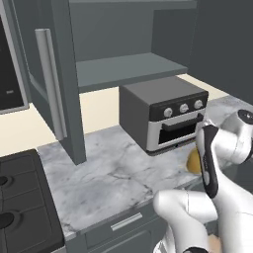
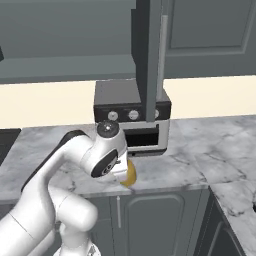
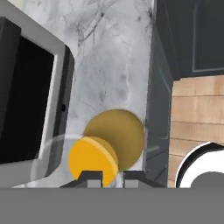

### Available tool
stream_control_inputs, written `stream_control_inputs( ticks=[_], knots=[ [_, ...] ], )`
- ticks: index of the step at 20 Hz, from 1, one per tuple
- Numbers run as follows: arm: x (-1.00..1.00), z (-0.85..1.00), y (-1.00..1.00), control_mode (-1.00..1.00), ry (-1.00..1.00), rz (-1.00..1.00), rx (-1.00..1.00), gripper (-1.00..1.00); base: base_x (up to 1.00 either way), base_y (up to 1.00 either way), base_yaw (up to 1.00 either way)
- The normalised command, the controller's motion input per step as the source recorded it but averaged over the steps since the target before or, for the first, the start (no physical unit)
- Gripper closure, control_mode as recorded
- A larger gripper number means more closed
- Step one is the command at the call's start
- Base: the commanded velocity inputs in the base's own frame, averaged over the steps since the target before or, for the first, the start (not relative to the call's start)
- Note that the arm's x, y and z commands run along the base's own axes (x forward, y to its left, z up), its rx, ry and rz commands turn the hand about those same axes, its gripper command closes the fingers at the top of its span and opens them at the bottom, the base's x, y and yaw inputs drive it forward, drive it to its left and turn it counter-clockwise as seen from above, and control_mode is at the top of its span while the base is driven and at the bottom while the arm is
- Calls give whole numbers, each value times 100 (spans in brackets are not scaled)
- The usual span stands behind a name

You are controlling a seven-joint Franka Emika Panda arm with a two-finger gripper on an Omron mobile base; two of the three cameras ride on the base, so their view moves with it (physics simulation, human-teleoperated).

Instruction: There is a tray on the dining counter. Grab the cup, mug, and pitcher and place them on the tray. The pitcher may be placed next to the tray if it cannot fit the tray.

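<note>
The mustard-yellow pitcher [image 3: 117,133] stands upright on the stove-side marble worktop [image 1: 108,173], close to its front edge and just in front of the toaster oven. It also peeks out past the arm [image 1: 193,161] and under the hand [image 2: 131,175]. My gripper [image 3: 111,177] comes down on it from above. The two fingertips [image 3: 89,177] sit close together at the rim of its bright yellow mouth. The tray, cup, mug and dining counter are out of view.
A grey toaster oven [image 1: 165,116] stands right behind the pitcher. A black stove [image 1: 20,197] lies at the far left. An open cabinet door [image 1: 54,79] hangs over the worktop. Beyond the counter edge is wooden floor [image 3: 197,118]. More marble counter [image 2: 235,200] runs off at the right.
</note>
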Motion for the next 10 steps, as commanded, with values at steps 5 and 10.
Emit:
stream_control_inputs(
  ticks=[5,10],
  knots=[
    [-53,91,1,-100,-4,-20,12,100,0,0,0],
    [-95,61,0,-100,5,-6,11,100,0,0,0]
  ],
)
